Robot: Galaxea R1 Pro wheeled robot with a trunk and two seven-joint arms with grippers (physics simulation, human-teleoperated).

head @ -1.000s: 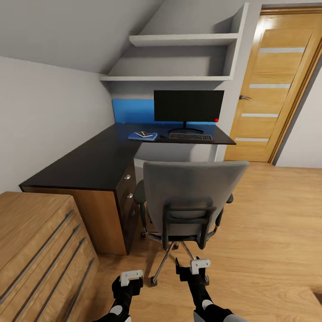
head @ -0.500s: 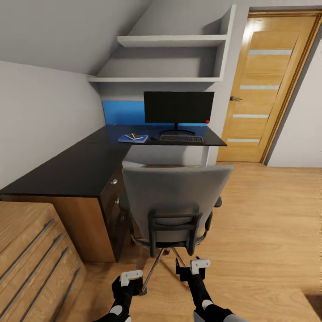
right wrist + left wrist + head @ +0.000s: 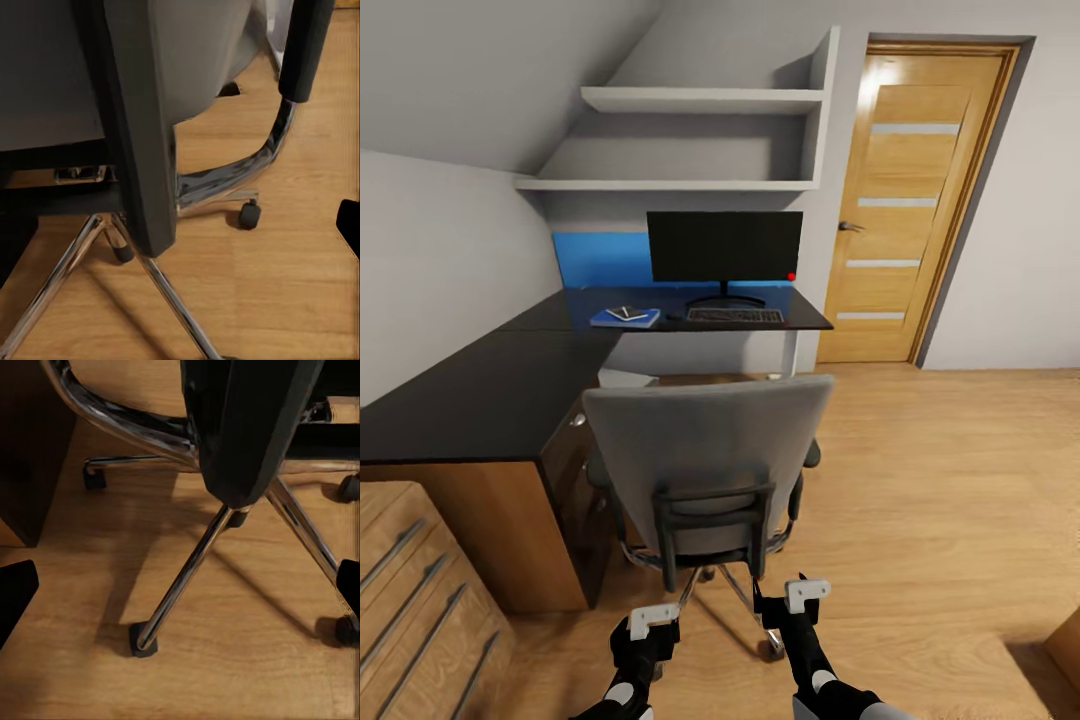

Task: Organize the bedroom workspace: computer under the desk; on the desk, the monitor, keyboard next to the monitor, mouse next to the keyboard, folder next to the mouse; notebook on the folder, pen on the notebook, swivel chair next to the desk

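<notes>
the long glossy black l-shaped surface (image 3: 480, 385) is seen running along the left wall and turning across the far wall. on its far stretch the wide black flat-screen monitor (image 3: 725, 246) stands upright, with the flat dark-keyed keyboard (image 3: 735, 316) lying just in front of its stand. a small dark spot just left of the keyboard is judged to be the black rounded mouse (image 3: 673, 316), though it is too small to be sure. further left lies the flat bright blue folder (image 3: 626, 318), with a small dark grey notebook (image 3: 625, 313) resting on it; a thin pale streak on top may be the pen, but that cannot be confirmed.

the grey padded swivel chair (image 3: 710, 455) stands near the robot, its back turned to the camera, close by the black drawers at the surface's inner corner. its chrome star base (image 3: 187, 574) and castors are seen over the wooden floor (image 3: 940, 480) in both wrist views.

the left hand (image 3: 653, 617) and right hand (image 3: 806, 593) are held low just behind the chair, both empty; in the wrist views the dark fingertips sit far apart at the picture edges, so each is taken as spread.

most of the arranging is judged done (the stack and the peripherals look placed). the light grey tower case is not made out under the surface, so that point stays unchecked; what seems left is the chair's final placing.
</notes>
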